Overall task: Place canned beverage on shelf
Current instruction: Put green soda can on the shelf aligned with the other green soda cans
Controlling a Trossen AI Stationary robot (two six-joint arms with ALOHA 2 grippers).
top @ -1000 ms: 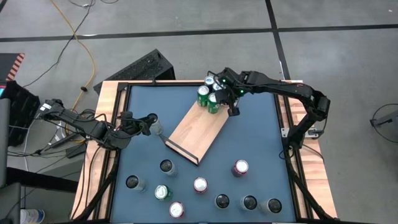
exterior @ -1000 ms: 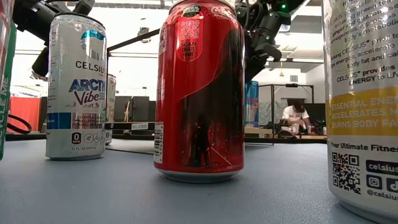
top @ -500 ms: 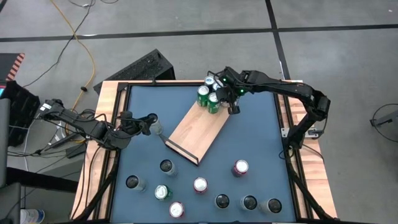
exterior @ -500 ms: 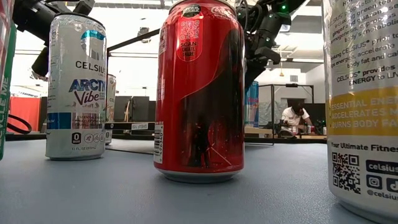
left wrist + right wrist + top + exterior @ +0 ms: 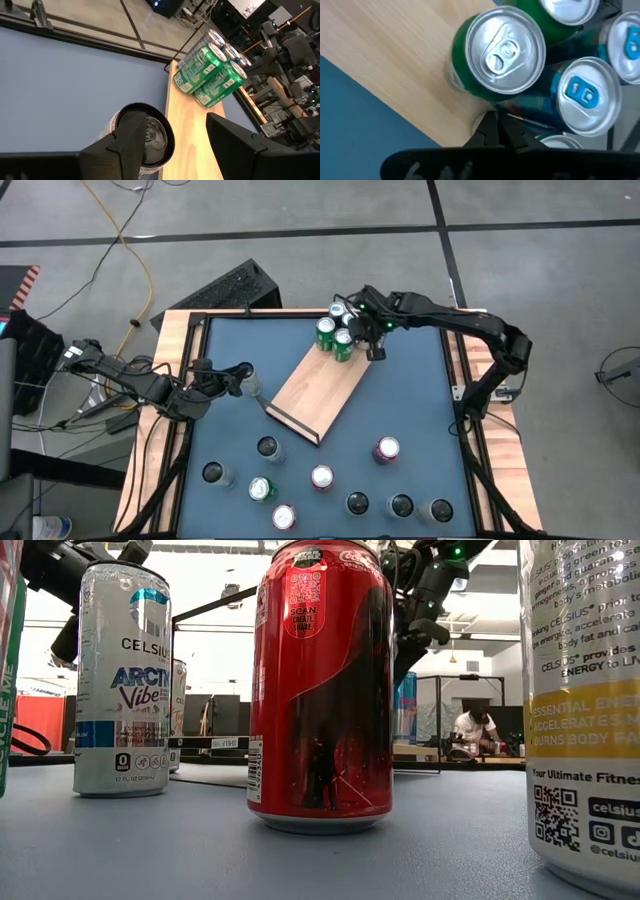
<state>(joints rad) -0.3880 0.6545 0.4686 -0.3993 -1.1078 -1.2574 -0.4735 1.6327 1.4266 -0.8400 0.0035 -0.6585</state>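
Note:
The shelf (image 5: 318, 388), a light-wood board with a dark lip at its near end, lies slantwise mid-table. At its far end stand two green cans (image 5: 343, 344) and some blue ones (image 5: 338, 311), bunched together. My right gripper (image 5: 375, 354) is shut and points steeply down just right of that bunch, its tips (image 5: 492, 122) near the tops of a green can (image 5: 495, 55) and a blue can (image 5: 580, 95). My left gripper (image 5: 243, 373) stands open at the table's left, by a silver can (image 5: 150, 137) that stands on the blue tabletop. My left gripper's one finger (image 5: 131, 137) lies in front of the silver can's rim; I cannot tell whether it touches it. My right gripper's shut tips stand close by the tops of the green and blue cans; I cannot tell whether they touch them.
Several more cans stand near the table's front edge, among them a red one (image 5: 320, 690), a white one (image 5: 122, 680) and one at the right (image 5: 585, 710). The board's middle is bare (image 5: 315, 385). A wooden rim (image 5: 170, 370) frames the table. A person (image 5: 470, 728) sits far behind.
My right gripper has turned a little beside the bunch of cans and stays shut. The cans and the board stand as before.

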